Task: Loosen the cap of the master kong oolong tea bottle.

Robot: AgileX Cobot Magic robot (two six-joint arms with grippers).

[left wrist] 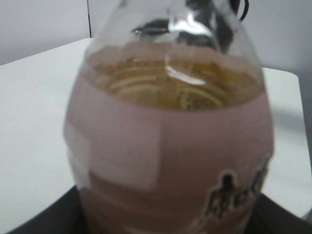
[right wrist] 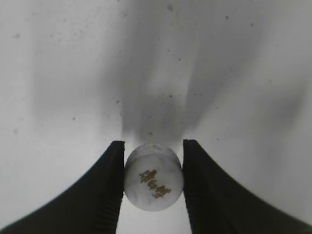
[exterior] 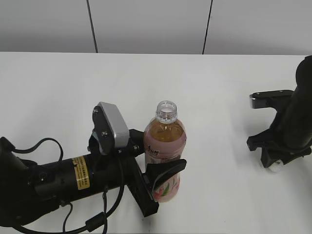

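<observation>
Holding the master kong oolong tea bottle [exterior: 165, 156] upright near the tabletop [exterior: 219, 97] centre, the left gripper [exterior: 158, 183] clenches its fingers around the pink label; the neck at 12 o'clock is open, with no cap on it. At 3 o'clock, well apart, the right gripper [exterior: 273, 163] sits low over the tabletop with the cap [exterior: 274, 167] just showing white beneath it.

From the left wrist, the bottle [left wrist: 168, 146] fills the frame, amber tea high inside; a harder squeeze or a tilt could spill it.

From the right wrist, the fingers [right wrist: 105, 195] pinch the cap [right wrist: 153, 176], printed top facing the camera. Round ribbed sides give a thin hold, so it could slip and roll away.
</observation>
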